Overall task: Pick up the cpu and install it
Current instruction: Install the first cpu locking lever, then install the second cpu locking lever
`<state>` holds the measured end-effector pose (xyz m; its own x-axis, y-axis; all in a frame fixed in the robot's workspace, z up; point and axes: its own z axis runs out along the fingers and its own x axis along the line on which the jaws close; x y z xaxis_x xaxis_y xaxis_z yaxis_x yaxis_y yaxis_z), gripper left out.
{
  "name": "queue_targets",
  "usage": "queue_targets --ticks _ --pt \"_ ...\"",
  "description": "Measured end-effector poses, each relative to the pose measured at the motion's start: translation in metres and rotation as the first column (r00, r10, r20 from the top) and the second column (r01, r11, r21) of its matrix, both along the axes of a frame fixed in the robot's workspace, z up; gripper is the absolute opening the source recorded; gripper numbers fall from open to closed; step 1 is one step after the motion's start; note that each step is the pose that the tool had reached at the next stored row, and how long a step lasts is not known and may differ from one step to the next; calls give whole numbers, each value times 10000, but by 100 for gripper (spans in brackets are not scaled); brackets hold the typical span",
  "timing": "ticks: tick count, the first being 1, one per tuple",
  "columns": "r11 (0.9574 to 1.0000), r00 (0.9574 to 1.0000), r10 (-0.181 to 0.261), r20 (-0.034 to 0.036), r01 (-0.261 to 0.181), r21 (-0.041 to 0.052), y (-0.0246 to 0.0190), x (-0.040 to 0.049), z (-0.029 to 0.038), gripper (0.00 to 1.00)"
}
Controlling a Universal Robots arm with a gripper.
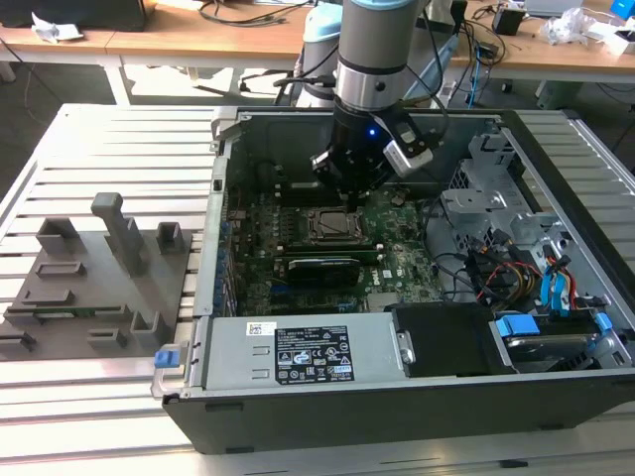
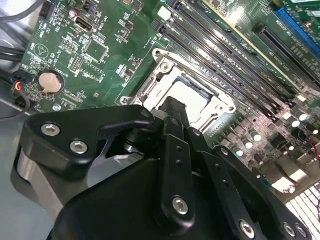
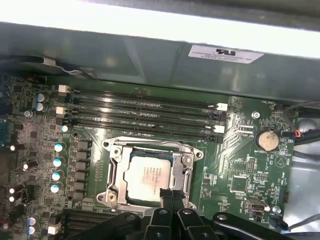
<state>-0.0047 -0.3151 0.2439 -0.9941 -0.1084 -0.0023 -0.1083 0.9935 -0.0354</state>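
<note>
The cpu is a shiny silvery square lying flat inside the socket frame on the green motherboard. In the second wrist view the cpu shows pale inside the same socket frame. My gripper hangs just above the cpu's near edge, its two dark fingers pressed together with nothing between them. In the exterior view the gripper hovers over the socket frame inside the open computer case.
Memory slots run alongside the socket, next to the case wall. A coin battery sits nearby. A grey fixture tray with upright pegs lies at the exterior view's left. Cables and drive bays crowd the case's other end.
</note>
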Motion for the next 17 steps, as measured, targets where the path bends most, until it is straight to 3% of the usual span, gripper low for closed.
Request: queue_targets --ticks 5,8,17 --pt "10000 10000 0 0 0 -5 0 0 157 11" --pt "10000 10000 0 1 0 -5 0 0 213 11" --pt "10000 10000 0 1 0 -5 0 0 215 11"
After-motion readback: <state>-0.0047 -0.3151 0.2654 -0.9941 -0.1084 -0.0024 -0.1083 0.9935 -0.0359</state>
